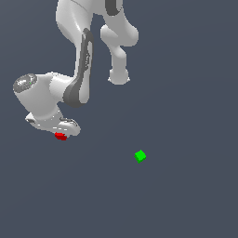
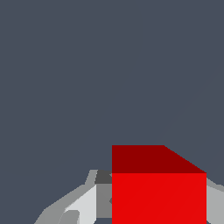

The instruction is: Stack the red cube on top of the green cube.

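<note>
Plain dark grey-blue ground fills the exterior view, with no edge or other fixture to be noted. One white arm is seen reaching down at the exterior view's left, and its gripper [image 1: 59,132] is found low over the ground with the red cube [image 1: 60,136] showing directly beneath the hand, only partly visible. The green cube [image 1: 140,155] is recorded resting alone on the ground, well apart from the gripper, toward the exterior view's right and somewhat nearer the lower edge of that view; nothing is seen between the two. In the wrist view the red cube [image 2: 158,192] is seen large and close, set between pale finger parts on either side, with bare ground beyond it and the green cube out of sight. Whether the fingers are pressed against the cube's faces or merely flank it cannot be told from either view. The coming move is judged to turn on that one bearing: once held, the red cube must be carried across toward the green one.
</note>
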Motion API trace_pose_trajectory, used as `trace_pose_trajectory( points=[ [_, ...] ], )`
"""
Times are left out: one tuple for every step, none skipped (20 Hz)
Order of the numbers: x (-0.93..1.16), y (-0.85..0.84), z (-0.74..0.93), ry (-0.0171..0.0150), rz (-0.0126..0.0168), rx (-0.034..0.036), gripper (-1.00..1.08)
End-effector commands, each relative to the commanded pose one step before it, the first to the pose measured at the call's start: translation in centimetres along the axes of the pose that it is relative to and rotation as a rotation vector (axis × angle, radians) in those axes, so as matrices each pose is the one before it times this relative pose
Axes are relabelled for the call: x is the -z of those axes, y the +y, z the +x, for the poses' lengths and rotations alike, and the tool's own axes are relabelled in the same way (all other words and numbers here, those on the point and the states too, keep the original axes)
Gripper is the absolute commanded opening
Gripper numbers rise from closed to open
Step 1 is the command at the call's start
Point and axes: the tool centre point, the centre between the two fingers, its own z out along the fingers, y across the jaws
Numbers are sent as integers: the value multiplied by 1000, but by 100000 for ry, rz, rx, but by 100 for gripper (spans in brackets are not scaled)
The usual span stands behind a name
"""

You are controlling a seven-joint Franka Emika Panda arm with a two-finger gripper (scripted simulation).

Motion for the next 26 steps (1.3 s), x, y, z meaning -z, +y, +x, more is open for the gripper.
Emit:
trace_pose_trajectory(
  points=[
    [431,18,30,-96,5,-5,-100],
    [23,3,10,0,0,0,-100],
    [-135,-17,3,94,-20,18,-100],
    [-6,-43,-2,0,0,0,-100],
    [-19,-130,-5,0,0,0,-100],
    [-32,-218,-8,0,0,0,-100],
    [-45,-305,-12,0,0,0,-100],
    [-58,-391,-15,0,0,0,-100],
    [-71,-477,-18,0,0,0,-100],
    [-83,-561,-21,0,0,0,-100],
    [-96,-645,-23,0,0,0,-100],
    [-108,-728,-26,0,0,0,-100],
    [-120,-809,-28,0,0,0,-100],
    [-132,-890,-30,0,0,0,-100],
    [-153,-1000,-26,-13,6,47,-100],
    [-156,-1048,-34,0,0,0,-100],
    [-168,-1127,-35,0,0,0,-100],
    [-179,-1205,-36,0,0,0,-100],
    [-191,-1281,-36,0,0,0,-100],
    [-195,-1311,-35,0,0,0,-100],
    [-195,-1310,-32,0,0,0,-100],
    [-196,-1311,-30,0,0,0,-100],
    [-196,-1309,-27,0,0,0,-100],
    [-195,-1304,-25,0,0,0,-100],
    [-211,-1286,-18,-28,39,-10,-100],
    [-194,-1293,-18,0,0,0,-100]
  ],
)
